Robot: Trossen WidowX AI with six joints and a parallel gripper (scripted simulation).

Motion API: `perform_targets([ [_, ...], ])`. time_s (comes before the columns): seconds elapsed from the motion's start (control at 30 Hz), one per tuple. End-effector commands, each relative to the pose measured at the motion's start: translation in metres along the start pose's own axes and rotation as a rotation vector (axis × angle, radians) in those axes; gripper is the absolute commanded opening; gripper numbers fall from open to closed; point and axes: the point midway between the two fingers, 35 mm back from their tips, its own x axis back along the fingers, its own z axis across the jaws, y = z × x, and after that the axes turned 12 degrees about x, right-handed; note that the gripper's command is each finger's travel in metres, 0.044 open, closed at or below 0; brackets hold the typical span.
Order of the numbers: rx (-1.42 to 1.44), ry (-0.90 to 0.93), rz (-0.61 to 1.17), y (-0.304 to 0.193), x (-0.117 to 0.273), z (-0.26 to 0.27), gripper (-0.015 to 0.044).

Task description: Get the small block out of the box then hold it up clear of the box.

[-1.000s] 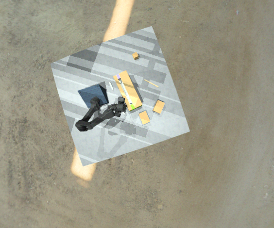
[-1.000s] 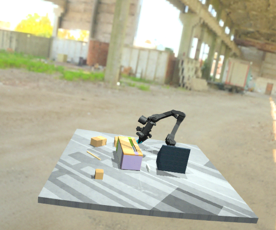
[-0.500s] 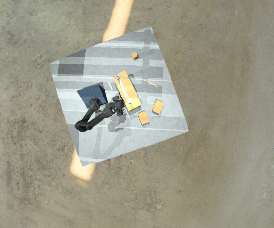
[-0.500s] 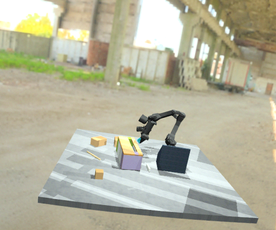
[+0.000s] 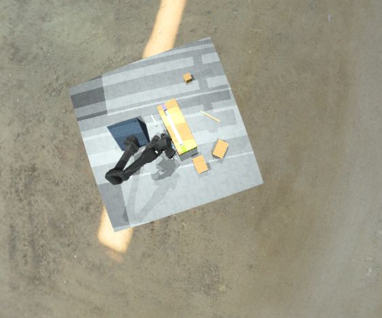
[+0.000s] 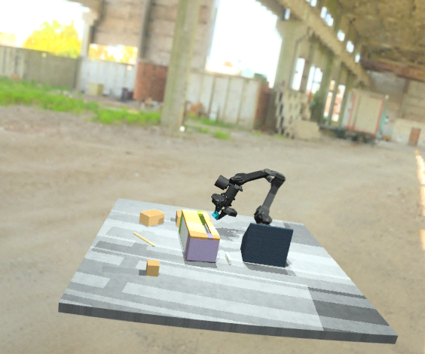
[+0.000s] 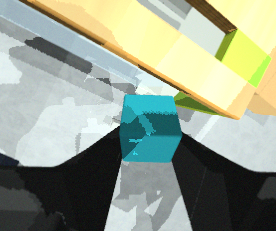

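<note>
The small cyan block [image 6: 215, 215] [image 7: 149, 127] is outside the box, held between the fingertips of my gripper [image 6: 218, 215] [image 7: 145, 131]. The gripper is shut on it and holds it above the table, beside the box's long side facing the arm, near the green end. The gap between block and box looks small in the wrist view. The box [image 5: 185, 128] [image 6: 202, 249] [image 7: 182, 63] stands upright, with a slotted orange-yellow top, a purple end and a green end. In the top view the arm mostly hides the block.
A dark blue slanted block [image 5: 126, 133] [image 6: 267, 245] stands near the arm base. A white stick [image 5: 154, 120] [image 6: 228, 258] lies between it and the box. Beyond the box are a yellow stick [image 5: 210, 116] [image 6: 144, 239] and orange blocks [image 5: 220, 149] [image 5: 187, 78] [image 6: 152, 268]; another [image 5: 200, 164] is by the green end.
</note>
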Motion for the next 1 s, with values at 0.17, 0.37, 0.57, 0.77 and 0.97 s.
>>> perform_targets([
  [0.17,0.385,-0.025,0.019,0.002,0.008,0.001,0.0],
  [0.37,0.634,-0.038,0.035,0.004,0.013,0.002,0.0],
  [0.57,0.882,-0.051,0.055,0.005,0.018,0.002,0.0],
  [0.77,1.13,-0.062,0.079,0.007,0.023,0.003,0.0],
  [0.97,1.377,-0.07,0.108,0.008,0.028,0.003,0.0],
])
